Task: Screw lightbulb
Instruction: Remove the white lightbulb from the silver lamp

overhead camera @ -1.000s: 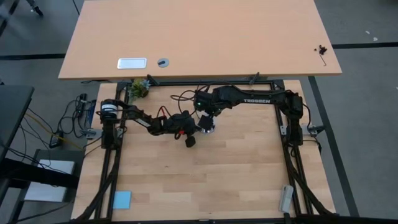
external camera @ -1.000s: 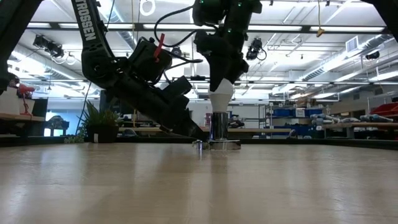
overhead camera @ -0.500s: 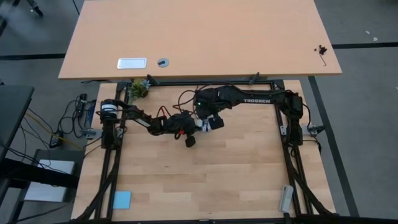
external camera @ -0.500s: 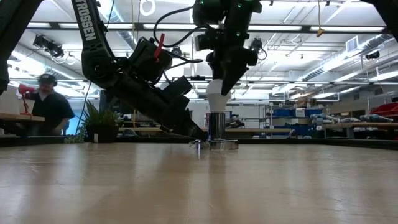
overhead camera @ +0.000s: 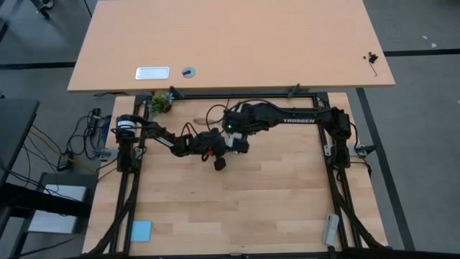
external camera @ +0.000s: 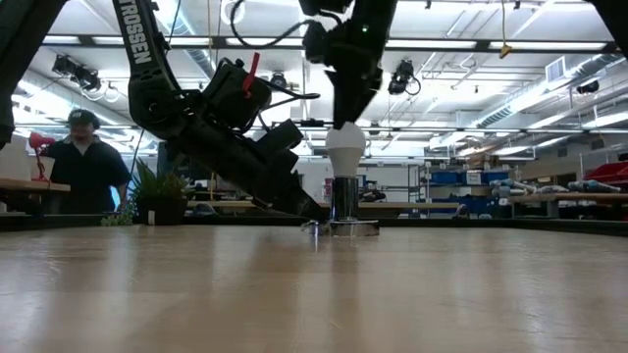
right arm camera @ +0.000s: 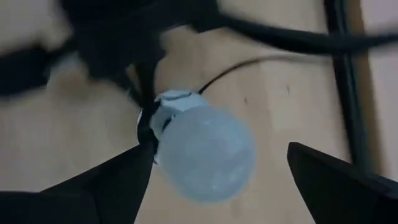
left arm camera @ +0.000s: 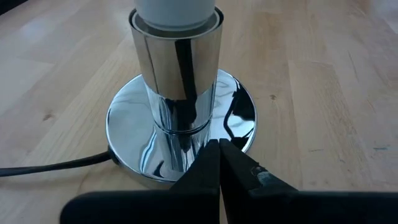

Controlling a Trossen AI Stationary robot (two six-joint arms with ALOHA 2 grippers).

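The white frosted lightbulb (external camera: 344,147) stands upright with its screw end down in the chrome socket (left arm camera: 177,81). The socket rises from a round chrome base disc (left arm camera: 124,130) on the table's middle. My right gripper (right arm camera: 221,149) is open above the bulb (right arm camera: 205,152), one finger on each side of its round crown; in the low view it (external camera: 343,113) stands just over the bulb's top. My left gripper (left arm camera: 219,149) is shut and slants down onto the socket's base. It also shows in the high view (overhead camera: 227,147) and the low view (external camera: 312,218). My left gripper presses its shut fingertips (left arm camera: 211,163) down on the base disc's near rim (left arm camera: 239,134), at the foot of the chrome column. It comes slanting down from the table's left. The disc lies flat on the table. My right gripper: one finger (right arm camera: 124,174) ends right at the bulb's side; I cannot tell whether it touches.
A black cord (left arm camera: 50,167) runs from the base disc across the table. A small plant (overhead camera: 161,101) stands at the far left corner, a blue card (overhead camera: 141,230) lies near left, a grey object (overhead camera: 330,229) near right. A person (external camera: 83,167) stands beyond the table.
My right gripper has turned about the bulb's upright axis and then risen from around the bulb's body to just over its crown. The bulb stays upright in the socket.
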